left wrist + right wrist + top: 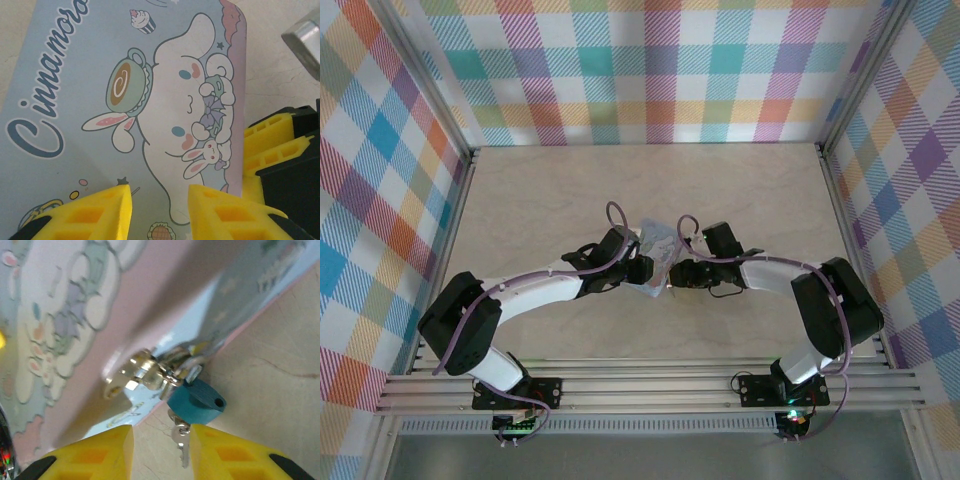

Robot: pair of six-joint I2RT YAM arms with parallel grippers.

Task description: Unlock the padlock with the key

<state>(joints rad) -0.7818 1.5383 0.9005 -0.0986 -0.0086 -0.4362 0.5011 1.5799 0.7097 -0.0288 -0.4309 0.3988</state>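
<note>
The yellow-padded left gripper [160, 196] has its jaws parted over the lid of the pale blue cartoon-printed tin box [150, 100], clasping nothing; the small teal-bodied padlock [197, 404] hangs from the tin's shiny metal hasp [142, 372]; the thin silvery key [181, 440] dangles beneath it, between the unclenched jaws of the right gripper [162, 436]

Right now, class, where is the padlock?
In the right wrist view, the padlock hangs from the tin box's shiny clasp, just above the gap between the right gripper's fingers, with the key directly below it.
</note>
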